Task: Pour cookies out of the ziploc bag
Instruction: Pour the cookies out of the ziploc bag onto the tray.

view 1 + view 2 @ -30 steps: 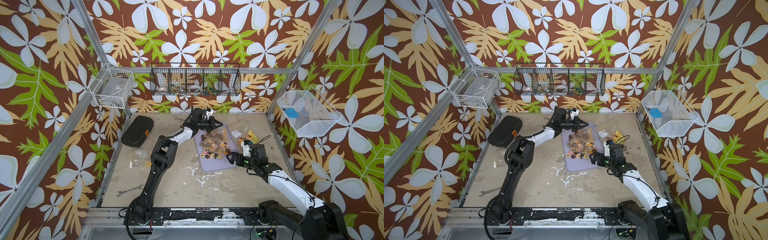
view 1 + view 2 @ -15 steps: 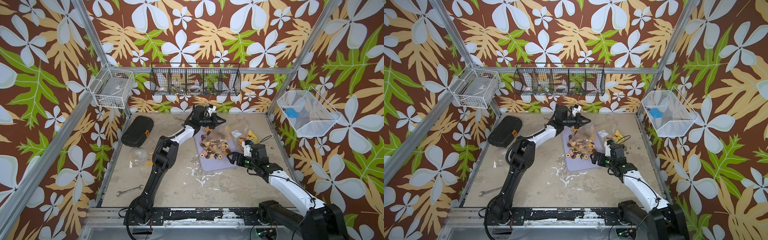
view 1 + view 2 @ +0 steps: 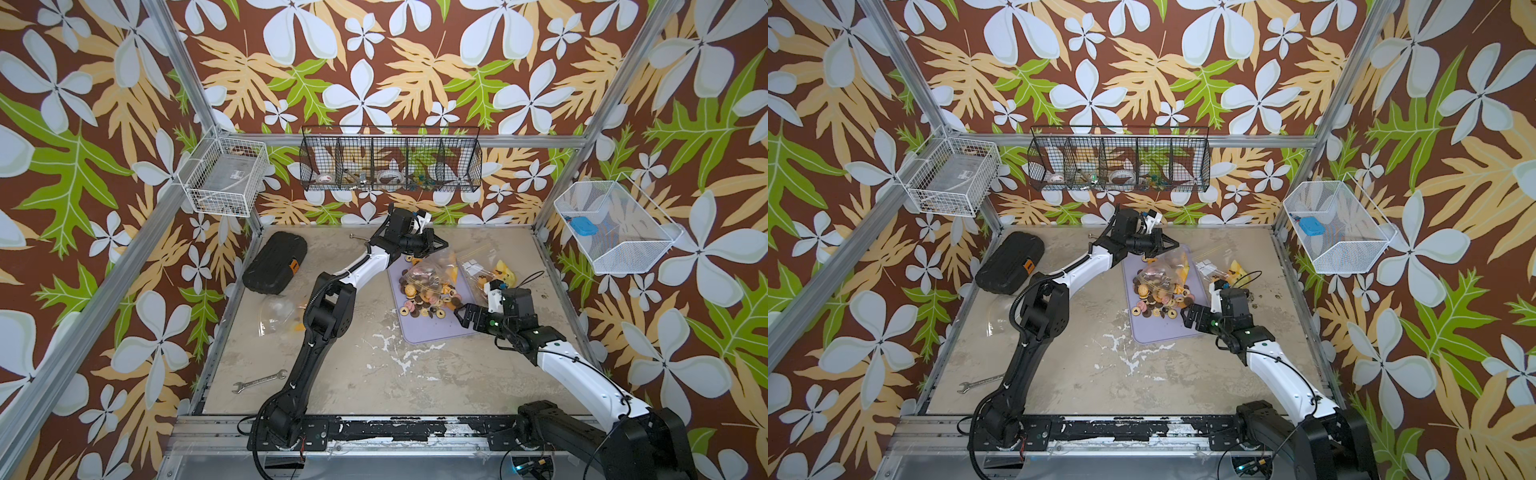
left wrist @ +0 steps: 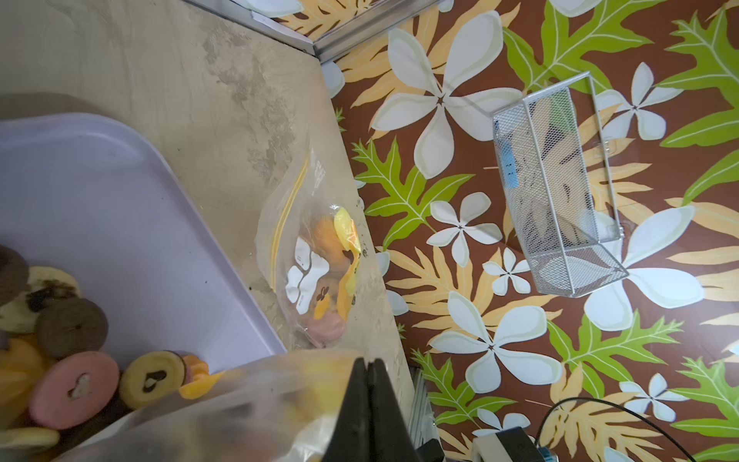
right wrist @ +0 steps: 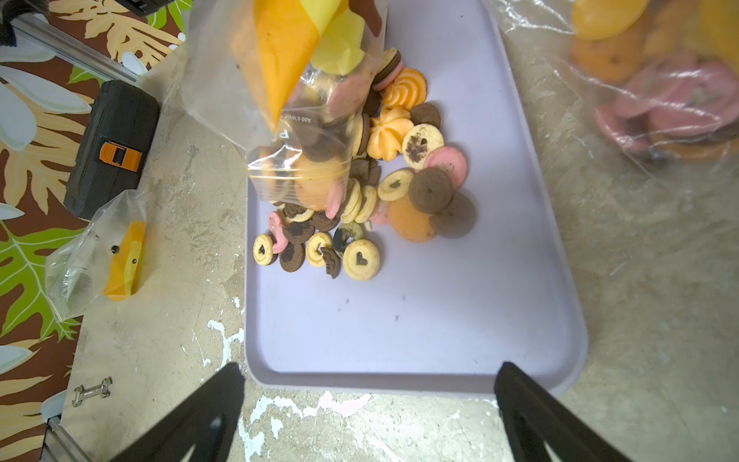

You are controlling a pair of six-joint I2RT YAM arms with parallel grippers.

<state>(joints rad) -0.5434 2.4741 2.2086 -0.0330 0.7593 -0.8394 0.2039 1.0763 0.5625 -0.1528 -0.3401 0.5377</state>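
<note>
The clear ziploc bag (image 3: pixel 430 268) (image 3: pixel 1163 270) hangs mouth-down over the lavender tray (image 3: pixel 432 330) (image 3: pixel 1158 332). My left gripper (image 3: pixel 441 245) (image 4: pixel 368 363) is shut on the bag's raised bottom end, above the tray's far edge. Cookies (image 3: pixel 428 297) (image 5: pixel 416 180) in brown, yellow, pink and orange lie heaped on the tray below the bag's mouth (image 5: pixel 296 176), and more remain inside the bag. My right gripper (image 3: pixel 460 312) (image 5: pixel 370 376) stands open and empty at the tray's near right rim, its fingers (image 5: pixel 216 400) spread wide above the table.
A second clear bag (image 3: pixel 486 270) (image 4: pixel 316 272) holding yellow and orange pieces lies right of the tray. A black case (image 3: pixel 275 262) and another clear bag (image 5: pixel 96 256) sit to the left. A wrench (image 3: pixel 259 380) lies near the front. Wire baskets hang on the walls.
My left gripper has barely moved the bag's closed end, but cookies have spread on the tray. The right arm has barely moved.
</note>
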